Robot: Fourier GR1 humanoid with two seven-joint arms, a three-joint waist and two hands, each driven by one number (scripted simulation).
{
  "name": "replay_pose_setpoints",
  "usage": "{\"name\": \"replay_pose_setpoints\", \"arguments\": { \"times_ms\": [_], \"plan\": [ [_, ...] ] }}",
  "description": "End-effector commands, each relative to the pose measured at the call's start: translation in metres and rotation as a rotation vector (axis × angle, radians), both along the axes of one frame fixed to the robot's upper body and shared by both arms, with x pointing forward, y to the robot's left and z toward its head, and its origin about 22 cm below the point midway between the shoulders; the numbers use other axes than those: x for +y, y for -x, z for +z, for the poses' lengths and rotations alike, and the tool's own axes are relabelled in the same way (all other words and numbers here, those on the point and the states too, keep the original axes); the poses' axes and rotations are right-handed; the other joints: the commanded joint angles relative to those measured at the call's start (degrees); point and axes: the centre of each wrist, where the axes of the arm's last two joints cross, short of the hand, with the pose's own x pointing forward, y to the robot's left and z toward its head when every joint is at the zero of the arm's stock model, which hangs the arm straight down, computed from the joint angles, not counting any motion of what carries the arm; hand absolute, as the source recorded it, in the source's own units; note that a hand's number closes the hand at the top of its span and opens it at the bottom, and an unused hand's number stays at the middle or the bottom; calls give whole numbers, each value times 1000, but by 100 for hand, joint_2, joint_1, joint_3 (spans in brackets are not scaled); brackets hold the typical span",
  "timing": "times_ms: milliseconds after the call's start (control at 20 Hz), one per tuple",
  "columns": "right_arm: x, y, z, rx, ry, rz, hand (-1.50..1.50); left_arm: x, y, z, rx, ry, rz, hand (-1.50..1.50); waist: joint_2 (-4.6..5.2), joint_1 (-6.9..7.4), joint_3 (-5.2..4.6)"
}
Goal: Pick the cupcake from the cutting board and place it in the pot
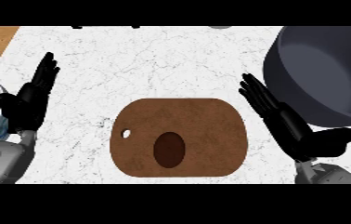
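While both black hands sit spread and empty, left hand (pixel 33 95) resting at the edge, pick hasn't started. Dark-brown oval cupcake (pixel 168 149) sits on the brown rounded wooden cutting board (pixel 205 121). Next: right hand (pixel 274 111) reaches left to it, then the dark-grey round metal pot (pixel 312 74).

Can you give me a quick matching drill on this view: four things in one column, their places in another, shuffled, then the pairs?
Things:
1. cupcake
2. pot
3. left hand
4. cutting board

Places:
A. right edge of the view, by the open right hand
B. middle of the counter
C. left edge of the view, open, fingers up
D. on the board, near its front edge

Pairs: 1-D, 2-A, 3-C, 4-B
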Motion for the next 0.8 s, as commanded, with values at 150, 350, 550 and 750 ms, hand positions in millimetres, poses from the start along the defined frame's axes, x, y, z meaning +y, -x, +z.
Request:
{"name": "replay_pose_setpoints", "arguments": {
  "times_ms": [150,350,550,750],
  "plan": [
    [-2,-19,-1,-178,70,-339,150,-16,-3,15,-41,125,15,0,-140,186,52],
    [-59,-21,-9,-320,640,-468,150,-29,-4,14,-5,202,11,0,-156,150,-1],
    [27,21,-65,-409,340,-595,-150,-40,7,21,1,239,15,0,-154,149,61],
    [33,34,-54,-499,312,-517,-150,-29,5,28,2,249,19,0,-132,101,52]
  ]
}}
